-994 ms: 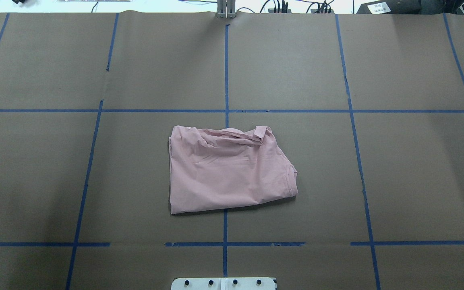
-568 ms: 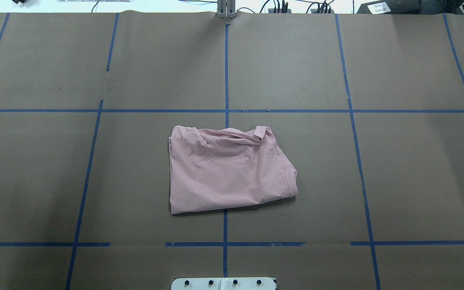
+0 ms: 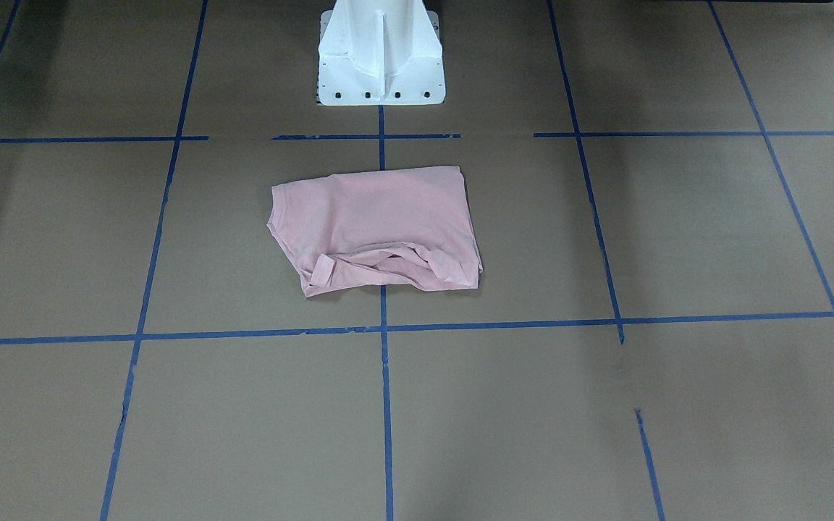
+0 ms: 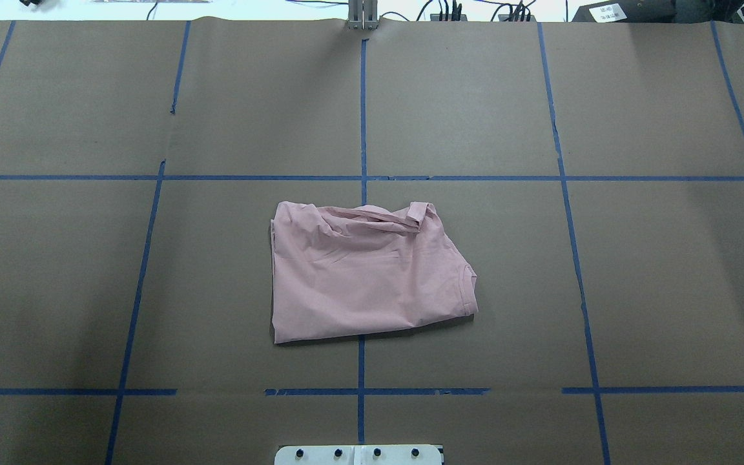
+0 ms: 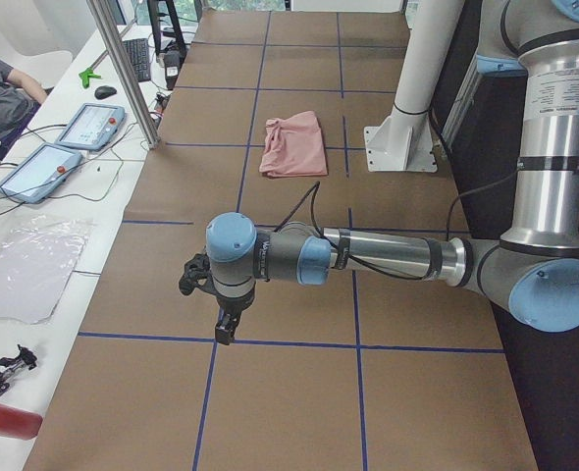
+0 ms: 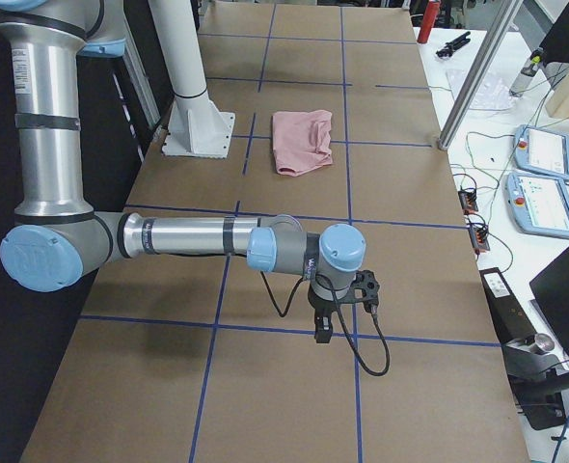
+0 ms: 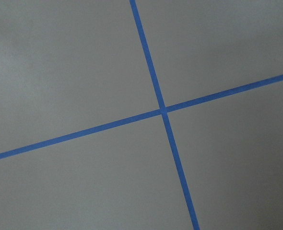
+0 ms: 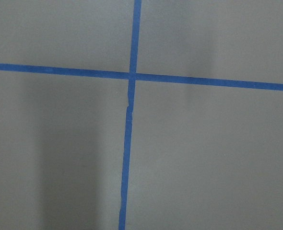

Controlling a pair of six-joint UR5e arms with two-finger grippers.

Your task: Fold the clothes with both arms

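- Pale pink short-sleeved T-shirt point(image 4: 365, 274): you find it folded into a rough rectangle, flat on the brown-paper-covered table point(image 4: 669, 278). It lies midway between the table's two ends and nearer the robot's edge than the operators' edge. The face turned up is plain pink.
- The ribbed collar faces the table's end on the robot's right. A rumpled band of fabric runs along the shirt's side toward the operators' edge.
- The shirt straddles one blue tape grid line point(image 4: 361, 103). Neither gripper touches it; both are well apart from it.
- Silver-grey tubular left arm point(image 5: 388, 257): it reaches out level toward the operators' edge. Its black two-finger left gripper point(image 5: 226, 329) points down over a tape crossing point(image 7: 162, 111). You cannot tell how far its jaws are parted.
- Silver-grey tubular right arm point(image 6: 188, 236): it reaches toward the same edge. Its black right gripper point(image 6: 323, 328) points down near a tape line. The jaw spacing cannot be told here either.
- Writing: the white label point(image 5: 554, 93) on the left arm's upright tube is too small to read. So is the white label point(image 4: 608, 11) on the black box beyond the operators' edge.
- White pedestal base point(image 3: 379, 58): it stands at the robot's edge, in line with the shirt.
- Two grey-and-blue teach pendants point(image 6: 545, 152) lie on the white bench beyond the operators' edge.
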